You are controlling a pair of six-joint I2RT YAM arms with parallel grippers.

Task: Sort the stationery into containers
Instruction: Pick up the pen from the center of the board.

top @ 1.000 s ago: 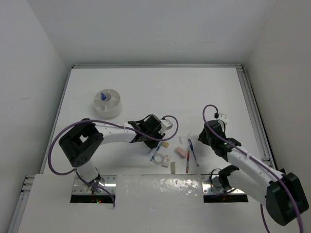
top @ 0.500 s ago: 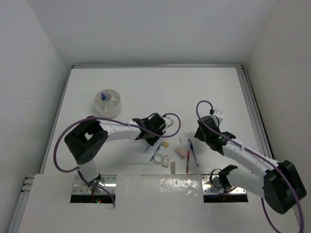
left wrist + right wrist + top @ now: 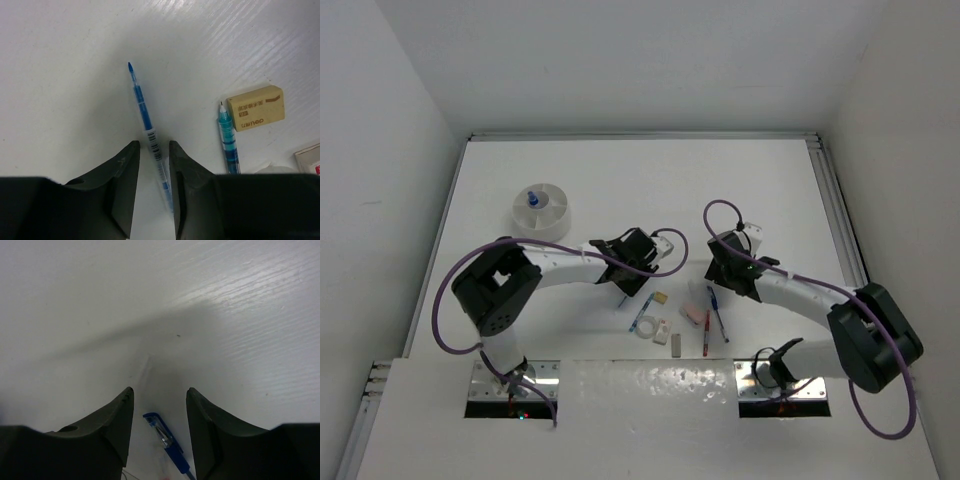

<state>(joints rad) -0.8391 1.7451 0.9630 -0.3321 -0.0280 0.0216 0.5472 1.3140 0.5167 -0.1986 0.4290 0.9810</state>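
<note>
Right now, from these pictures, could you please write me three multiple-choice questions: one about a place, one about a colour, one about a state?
1. Where is the blue-capped bottle? A) beside the tan block B) in the round white tub C) held in the air
2. What colour is the pen between the fingers of the left hand? A) blue B) red C) green
3. How is the right hand? A) shut on an eraser B) out of view C) open above the table

Answers: 1 B, the top view shows it inside the tub. 2 A, the left wrist view shows its blue barrel. 3 C, its fingers stand apart, gripping nothing.
</note>
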